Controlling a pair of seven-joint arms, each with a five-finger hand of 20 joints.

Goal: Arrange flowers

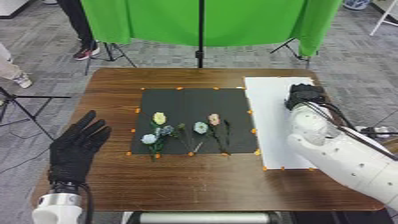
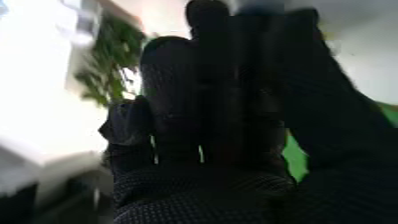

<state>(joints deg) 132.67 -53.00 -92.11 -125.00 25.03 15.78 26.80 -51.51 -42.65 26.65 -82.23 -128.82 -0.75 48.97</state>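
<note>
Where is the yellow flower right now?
In the head view, the yellow flower lies on the left part of the black mat, just beyond the small bluish flower.

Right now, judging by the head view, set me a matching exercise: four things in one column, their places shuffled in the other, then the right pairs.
Things:
1. Black mat
2. White sheet
3. Left hand
4. Green cloth

Places:
A. Beyond the far edge of the table
B. Directly right of the black mat
C. Under the flowers
D. To the left of the black mat

Pairs: 1-C, 2-B, 3-D, 4-A
</note>
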